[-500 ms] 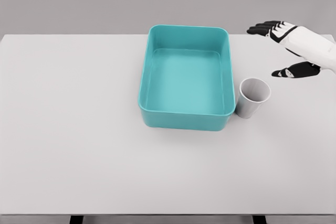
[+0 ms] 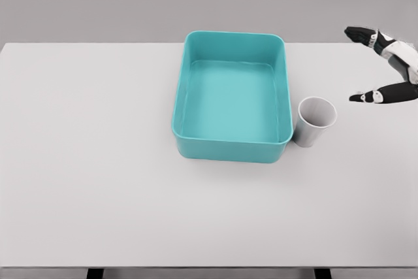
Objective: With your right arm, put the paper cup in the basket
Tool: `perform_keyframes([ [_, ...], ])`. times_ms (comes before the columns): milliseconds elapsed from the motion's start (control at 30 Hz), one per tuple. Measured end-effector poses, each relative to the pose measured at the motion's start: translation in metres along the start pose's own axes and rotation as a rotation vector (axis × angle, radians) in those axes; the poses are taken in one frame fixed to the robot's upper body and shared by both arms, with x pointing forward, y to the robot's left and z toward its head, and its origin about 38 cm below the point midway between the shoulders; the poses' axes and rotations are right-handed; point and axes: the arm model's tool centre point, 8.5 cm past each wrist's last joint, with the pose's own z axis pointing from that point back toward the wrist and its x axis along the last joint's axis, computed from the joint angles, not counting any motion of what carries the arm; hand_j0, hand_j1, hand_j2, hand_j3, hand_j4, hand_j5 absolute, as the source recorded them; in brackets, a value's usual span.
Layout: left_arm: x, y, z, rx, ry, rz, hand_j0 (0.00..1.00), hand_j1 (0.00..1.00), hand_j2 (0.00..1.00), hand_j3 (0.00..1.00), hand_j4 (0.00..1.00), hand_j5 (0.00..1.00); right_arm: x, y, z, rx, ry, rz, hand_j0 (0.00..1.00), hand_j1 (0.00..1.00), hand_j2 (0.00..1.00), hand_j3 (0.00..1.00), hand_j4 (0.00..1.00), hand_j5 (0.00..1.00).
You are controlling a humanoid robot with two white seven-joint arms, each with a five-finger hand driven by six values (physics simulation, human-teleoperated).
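A white paper cup (image 2: 315, 121) stands upright on the table, just right of the teal basket (image 2: 232, 148) and nearly touching its right wall. The basket is a rectangular tub with nothing inside. My right hand (image 2: 363, 63) hangs at the far right edge of the head view, above and to the right of the cup, well apart from it. Its black-tipped fingers (image 2: 360, 32) and thumb are spread wide and hold nothing. The left arm does not show.
The white table (image 2: 91, 161) spans the whole view, with its front edge near the bottom and its back edge just behind the basket.
My right hand has drawn back to the right, toward the picture's edge, with its fingers still spread. The cup and the basket have not moved.
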Motion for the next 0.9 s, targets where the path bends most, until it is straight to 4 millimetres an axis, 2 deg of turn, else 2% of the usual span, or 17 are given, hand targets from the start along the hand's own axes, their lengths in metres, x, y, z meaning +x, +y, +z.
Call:
perform_keyframes([
  [67,0.000,0.000,0.000,0.000,0.000,0.000,1.00,1.00,1.00,1.00,1.00,1.00,-0.022,0.029,0.020,0.023,0.062,-0.095,1.00,1.00,1.00,1.00,1.00,1.00],
  [167,0.000,0.000,0.000,0.000,0.001,-0.001,1.00,1.00,1.00,1.00,1.00,1.00,-0.040,0.057,0.049,0.051,0.141,-0.173,1.00,1.00,1.00,1.00,1.00,1.00],
  [200,0.000,0.000,0.000,0.000,0.000,0.000,1.00,1.00,1.00,1.00,1.00,1.00,-0.041,0.058,0.051,0.053,0.149,-0.179,1.00,1.00,1.00,1.00,1.00,1.00],
  [400,0.000,0.000,0.000,0.000,0.000,0.000,1.00,1.00,1.00,1.00,1.00,1.00,-0.041,0.055,0.051,0.046,0.148,-0.184,1.00,1.00,1.00,1.00,1.00,1.00],
  [900,0.000,0.000,0.000,0.000,0.000,0.000,1.00,1.00,1.00,1.00,1.00,1.00,-0.057,0.094,0.035,-0.101,0.121,-0.388,1.00,1.00,1.00,1.00,1.00,1.00],
])
